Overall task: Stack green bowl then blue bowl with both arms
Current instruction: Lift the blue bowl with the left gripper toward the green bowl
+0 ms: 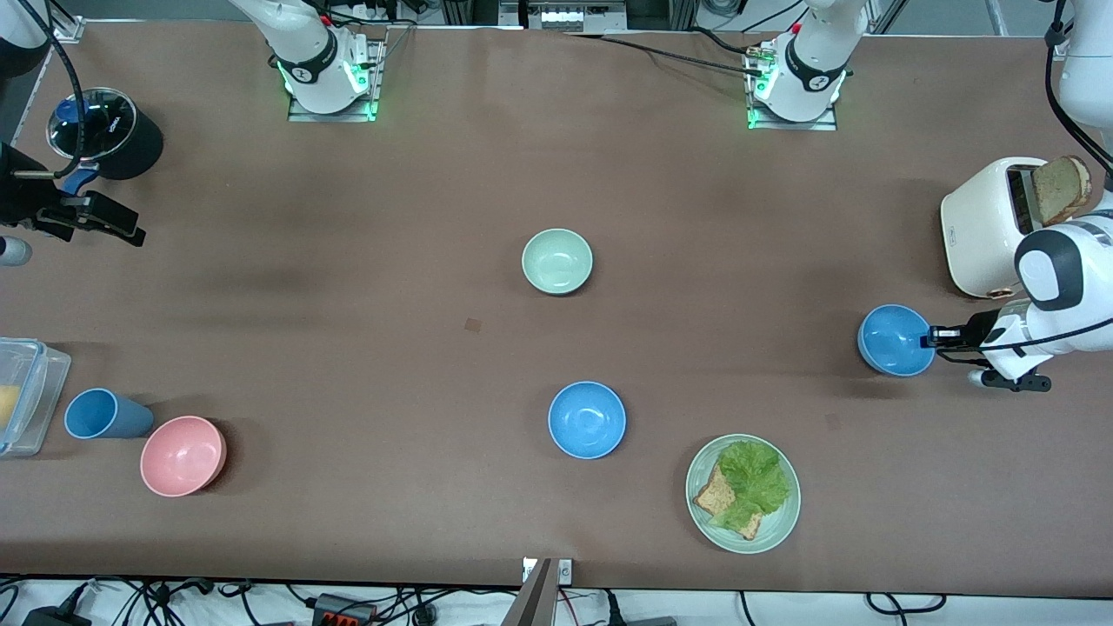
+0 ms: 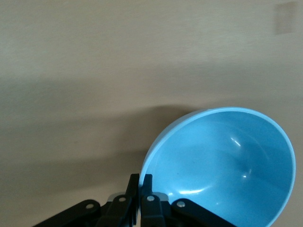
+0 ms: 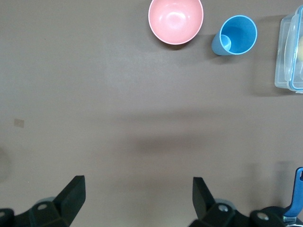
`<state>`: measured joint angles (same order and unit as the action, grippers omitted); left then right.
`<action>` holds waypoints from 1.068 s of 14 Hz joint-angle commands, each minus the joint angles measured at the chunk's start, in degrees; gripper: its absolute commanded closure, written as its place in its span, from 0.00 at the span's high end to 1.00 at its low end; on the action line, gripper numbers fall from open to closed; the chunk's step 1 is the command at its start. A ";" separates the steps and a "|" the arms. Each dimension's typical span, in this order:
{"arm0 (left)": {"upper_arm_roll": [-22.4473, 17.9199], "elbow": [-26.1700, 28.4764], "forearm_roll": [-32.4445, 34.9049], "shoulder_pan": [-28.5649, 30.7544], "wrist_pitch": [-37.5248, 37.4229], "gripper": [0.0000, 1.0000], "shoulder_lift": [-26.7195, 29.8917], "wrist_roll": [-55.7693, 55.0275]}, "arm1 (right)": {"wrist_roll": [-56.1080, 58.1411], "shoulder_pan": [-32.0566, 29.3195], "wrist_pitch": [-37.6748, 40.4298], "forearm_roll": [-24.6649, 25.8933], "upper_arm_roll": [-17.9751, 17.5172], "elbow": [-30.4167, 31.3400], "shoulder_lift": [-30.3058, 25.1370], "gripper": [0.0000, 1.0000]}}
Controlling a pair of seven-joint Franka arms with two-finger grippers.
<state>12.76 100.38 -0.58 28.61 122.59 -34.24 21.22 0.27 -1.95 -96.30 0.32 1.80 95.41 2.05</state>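
Observation:
The pale green bowl [image 1: 557, 260] sits upright near the table's middle. One blue bowl [image 1: 587, 419] rests on the table nearer the front camera than the green one. A second blue bowl [image 1: 894, 340] [image 2: 227, 165] is tilted at the left arm's end of the table. My left gripper [image 1: 932, 337] [image 2: 141, 178] is shut on its rim, one finger inside and one outside. My right gripper [image 1: 122, 224] [image 3: 138, 182] hangs open over bare table at the right arm's end, with nothing between its fingers.
A white toaster [image 1: 987, 228] with toast stands beside the held bowl. A plate [image 1: 783, 522] of lettuce and toast lies near the front edge. A pink bowl [image 1: 183, 455] [image 3: 175, 19], blue cup [image 1: 100, 414] [image 3: 235, 35], clear container [image 1: 22, 396] [image 3: 289, 52] and black pot [image 1: 113, 135] sit at the right arm's end.

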 commanded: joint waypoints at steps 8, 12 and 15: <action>14.46 -0.96 -1.97 0.65 -11.32 0.00 9.71 -1.26 | 0.88 -0.25 -1.70 0.30 0.05 1.45 -1.35 1.00; 21.93 -1.85 -3.37 0.13 -14.40 0.00 9.72 -14.76 | 1.67 -0.33 -1.26 0.04 0.05 1.18 -1.26 1.00; 28.70 -1.06 -3.37 0.13 -14.40 0.00 10.95 -27.24 | 1.15 -0.16 -1.61 0.47 -0.04 0.92 -1.26 1.00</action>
<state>37.99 98.78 -2.90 28.13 109.12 -24.71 0.13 0.75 -1.99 -97.71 0.32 1.83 95.51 1.99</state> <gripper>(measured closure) 0.952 0.000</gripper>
